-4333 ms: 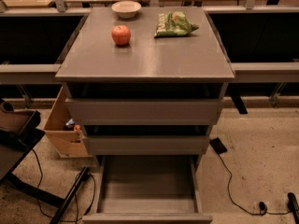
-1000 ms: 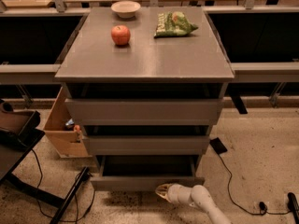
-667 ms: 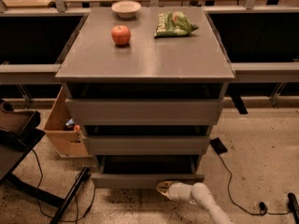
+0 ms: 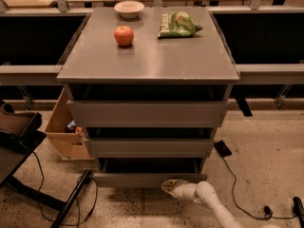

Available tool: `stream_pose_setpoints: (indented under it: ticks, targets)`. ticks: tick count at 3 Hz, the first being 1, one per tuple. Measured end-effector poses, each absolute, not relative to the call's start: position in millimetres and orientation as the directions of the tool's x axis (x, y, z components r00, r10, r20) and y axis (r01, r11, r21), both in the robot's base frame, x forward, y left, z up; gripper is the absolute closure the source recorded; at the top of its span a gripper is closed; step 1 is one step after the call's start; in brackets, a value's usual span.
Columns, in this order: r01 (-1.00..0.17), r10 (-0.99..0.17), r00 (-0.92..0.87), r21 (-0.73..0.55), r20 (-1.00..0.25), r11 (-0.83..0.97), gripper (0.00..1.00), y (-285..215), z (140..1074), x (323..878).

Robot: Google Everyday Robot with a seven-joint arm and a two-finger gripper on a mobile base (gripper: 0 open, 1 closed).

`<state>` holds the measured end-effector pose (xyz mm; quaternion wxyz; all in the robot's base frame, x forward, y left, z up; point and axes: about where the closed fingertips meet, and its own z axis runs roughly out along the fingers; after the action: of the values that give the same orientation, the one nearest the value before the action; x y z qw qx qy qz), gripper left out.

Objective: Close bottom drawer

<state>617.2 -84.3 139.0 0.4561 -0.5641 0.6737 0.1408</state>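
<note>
The bottom drawer is the lowest of three grey handleless drawers in the cabinet. Its flat front panel sits nearly flush under the middle drawer, with only a narrow dark gap above it. My gripper is at the end of the white arm, low near the floor, touching the lower right part of the drawer's front.
On the cabinet top are a red apple, a white bowl and a green chip bag. A cardboard box stands left of the cabinet. Cables run across the speckled floor; a dark chair is at left.
The bottom drawer went from pulled far out to pushed almost fully in. My arm came in from the lower right and has pressed slightly further toward the cabinet.
</note>
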Motion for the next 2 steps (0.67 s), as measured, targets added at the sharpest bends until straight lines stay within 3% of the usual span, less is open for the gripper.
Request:
stream_pose_setpoints:
  ticks: [2]
  targets:
    - [-0.879,-0.641,0.052,-0.340,-0.766,0.335,1.00,-92,144,630]
